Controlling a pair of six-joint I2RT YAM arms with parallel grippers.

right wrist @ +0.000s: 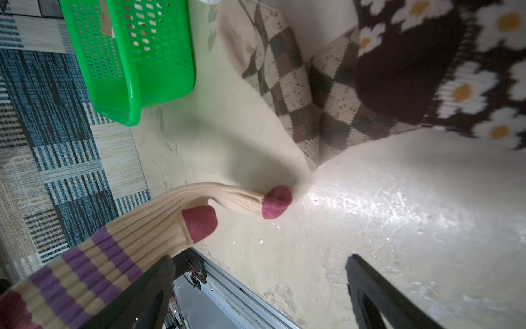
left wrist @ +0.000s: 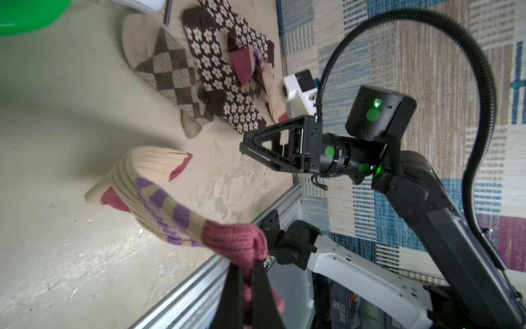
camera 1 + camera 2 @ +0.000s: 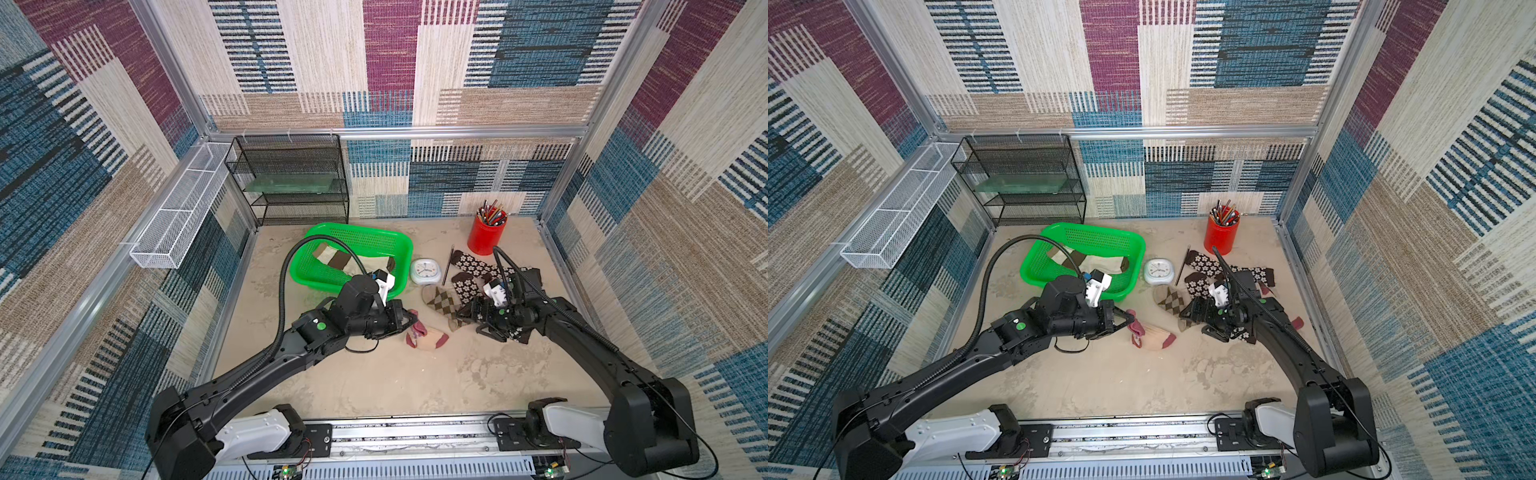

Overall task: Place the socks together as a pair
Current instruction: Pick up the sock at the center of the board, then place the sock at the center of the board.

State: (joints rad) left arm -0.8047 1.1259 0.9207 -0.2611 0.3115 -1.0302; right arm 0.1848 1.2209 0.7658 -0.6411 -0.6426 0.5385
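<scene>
Tan ribbed sock (image 2: 153,168), maroon toe, purple-striped cuff, is draping toe-rightward onto the beige tabletop (image 3: 374,382), cuff clenched in left pincer (image 3: 413,321). Its mate (image 2: 269,82) is lying rightward in the sock pile (image 3: 461,283), nearer the released right pincer (image 1: 259,257).

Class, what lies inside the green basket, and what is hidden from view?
A cream sock with brown blocks lies inside the green basket. The left arm covers its near corner, so anything there is hidden.
</scene>
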